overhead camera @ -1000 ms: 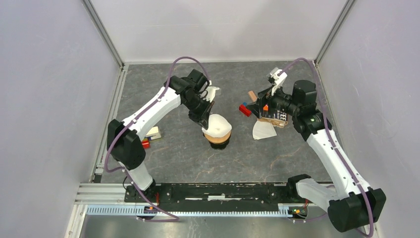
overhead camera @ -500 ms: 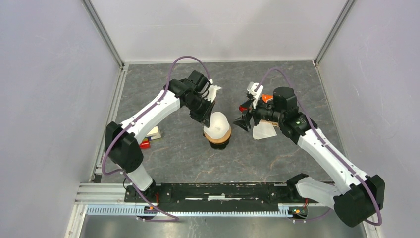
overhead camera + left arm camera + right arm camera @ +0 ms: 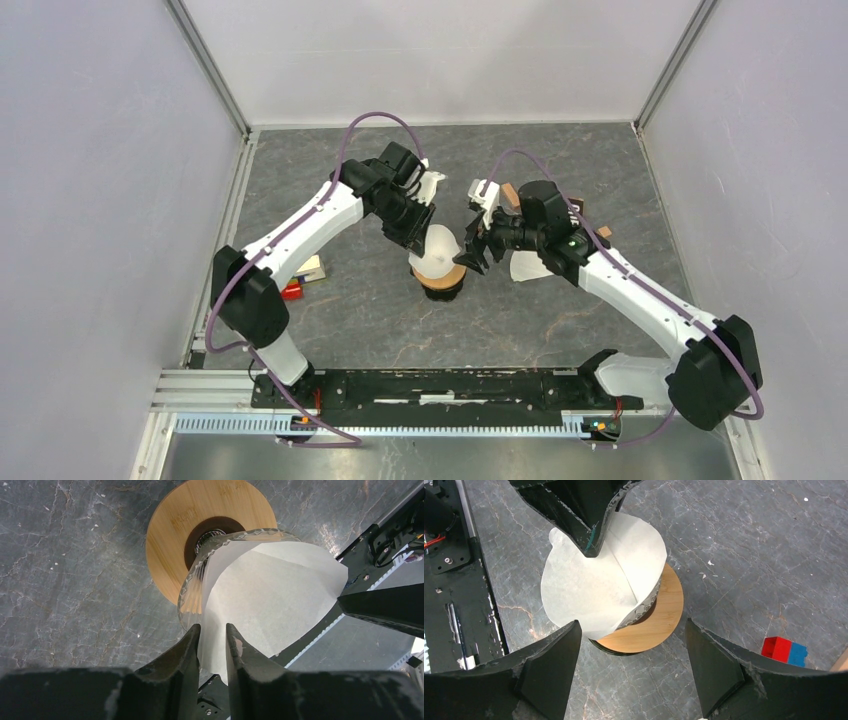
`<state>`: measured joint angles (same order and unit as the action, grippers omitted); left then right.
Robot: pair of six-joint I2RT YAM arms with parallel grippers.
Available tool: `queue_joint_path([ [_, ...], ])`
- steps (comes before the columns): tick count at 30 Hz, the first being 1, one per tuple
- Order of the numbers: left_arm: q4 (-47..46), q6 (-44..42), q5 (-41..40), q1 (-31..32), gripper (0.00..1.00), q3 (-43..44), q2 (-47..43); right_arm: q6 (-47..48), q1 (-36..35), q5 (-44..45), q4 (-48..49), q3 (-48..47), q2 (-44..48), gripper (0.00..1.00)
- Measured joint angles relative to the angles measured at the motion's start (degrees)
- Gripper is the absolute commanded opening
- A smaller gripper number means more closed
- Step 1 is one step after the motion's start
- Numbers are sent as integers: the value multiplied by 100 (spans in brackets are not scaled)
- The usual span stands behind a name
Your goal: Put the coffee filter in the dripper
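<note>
- Mid-table (image 3: 380, 320), the dripper (image 3: 192, 582) stands upright, its wooden collar (image 3: 170, 535) lying flat on a dark cup (image 3: 440, 294).
- And the coffee filter (image 3: 270, 595) is in! Its pointed end sits down inside the ribbed glass cone, and the wide white mouth sticks out well past the glass rim, leaning to one side.
- Left gripper (image 3: 212, 640) is right at the filter's upper edge. Its fingers (image 3: 185, 650) stand a narrow crack apart, with the paper's edge running through the gap.
- That gap looks wider than the thin paper, so the pinch is slack. Whether a pad touches the sheet, I cannot tell.
- Right gripper (image 3: 631, 625) hovers over the dripper from the other side with its jaws spread wide.
- One finger (image 3: 549, 670) sits on either side of the collar and paper, grasping nothing and clear of both.
- From the top camera, the two grippers face each other across the filter, left from the far side, right from the right.
- Just right of the dripper, partly under the right arm, a second filter (image 3: 527, 268) lies flat on the table.
- A red-and-blue block (image 3: 785, 651) rests on the slate nearby, apart from the dripper.
</note>
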<state>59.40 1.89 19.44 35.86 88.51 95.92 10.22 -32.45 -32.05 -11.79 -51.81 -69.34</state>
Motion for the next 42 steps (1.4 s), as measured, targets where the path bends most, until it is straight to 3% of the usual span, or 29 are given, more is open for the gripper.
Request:
queue_joint_path([
  [29,4,-197,-332,0,61,79,-575,122,-72,332,50,-13,-90,78],
  [35,0,-354,-540,0,53,76,-728,125,-72,278,48,-13,-90,77],
  [40,-144,-452,-678,0,34,-157,-857,149,-72,295,48,-13,-90,76],
  [42,-192,-496,-704,0,31,-251,-866,164,-72,319,48,-13,-90,76],
])
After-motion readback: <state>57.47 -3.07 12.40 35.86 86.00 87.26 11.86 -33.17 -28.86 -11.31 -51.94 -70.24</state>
